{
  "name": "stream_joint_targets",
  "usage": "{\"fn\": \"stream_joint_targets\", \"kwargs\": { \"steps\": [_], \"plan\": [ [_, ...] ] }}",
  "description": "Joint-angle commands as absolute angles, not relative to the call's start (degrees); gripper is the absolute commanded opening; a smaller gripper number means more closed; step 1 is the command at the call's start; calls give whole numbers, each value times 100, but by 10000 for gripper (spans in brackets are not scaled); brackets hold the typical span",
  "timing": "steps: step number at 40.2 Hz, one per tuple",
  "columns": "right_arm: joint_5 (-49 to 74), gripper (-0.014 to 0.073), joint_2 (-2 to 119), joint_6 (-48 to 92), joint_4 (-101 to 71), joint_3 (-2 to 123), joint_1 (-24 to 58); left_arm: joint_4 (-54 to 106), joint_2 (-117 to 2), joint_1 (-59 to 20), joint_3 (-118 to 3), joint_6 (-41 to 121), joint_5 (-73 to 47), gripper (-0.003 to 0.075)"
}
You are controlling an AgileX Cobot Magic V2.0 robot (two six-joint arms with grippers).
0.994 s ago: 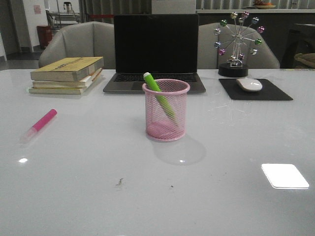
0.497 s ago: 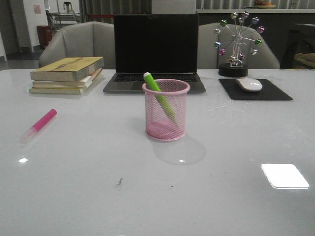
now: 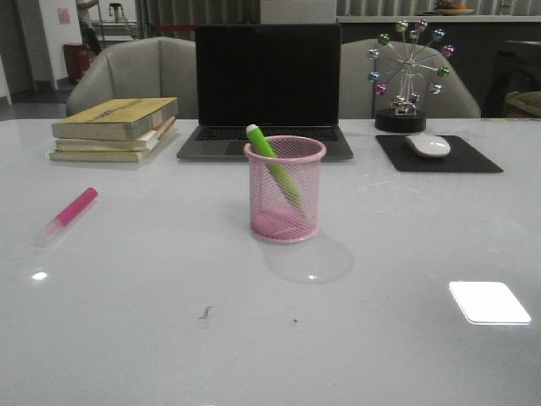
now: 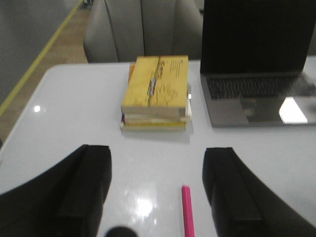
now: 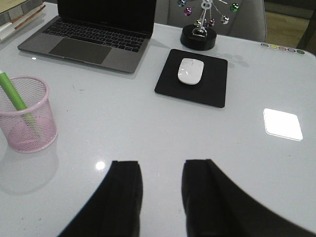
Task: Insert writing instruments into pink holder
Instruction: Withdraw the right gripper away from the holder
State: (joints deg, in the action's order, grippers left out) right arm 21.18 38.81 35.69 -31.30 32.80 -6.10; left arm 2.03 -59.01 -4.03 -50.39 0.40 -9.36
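Observation:
The pink holder [image 3: 285, 189] stands mid-table in front of the laptop, also in the right wrist view [image 5: 24, 121]. A green marker [image 3: 272, 164] leans inside it, its top above the rim [image 5: 12, 91]. The pink marker [image 3: 68, 214] lies flat on the table to the left. In the left wrist view that pink marker [image 4: 187, 210] lies between the wide-apart fingers of my left gripper [image 4: 158, 160], which is open and above it. My right gripper [image 5: 162, 165] is open over bare table, apart from the holder. Neither gripper shows in the front view.
A stack of yellow books [image 3: 117, 128] lies at the back left. An open laptop [image 3: 267, 89] stands behind the holder. At the back right are a white mouse [image 3: 428, 145] on a black pad [image 3: 437, 154] and a ferris-wheel ornament [image 3: 407, 76]. Grey chairs stand behind the table.

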Motion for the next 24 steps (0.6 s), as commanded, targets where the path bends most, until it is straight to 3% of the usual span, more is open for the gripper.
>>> {"fn": "stream_joint_targets", "kwargs": {
  "steps": [1, 24],
  "plan": [
    [1733, 339, 3871, 3555, -3192, 3439, -647, 217, -5853, -440, -5263, 35, 114, 421],
    [1733, 339, 3871, 3555, -3192, 3439, -647, 189, -8079, -491, -5971, 228, -1308, 398]
  ]
}}
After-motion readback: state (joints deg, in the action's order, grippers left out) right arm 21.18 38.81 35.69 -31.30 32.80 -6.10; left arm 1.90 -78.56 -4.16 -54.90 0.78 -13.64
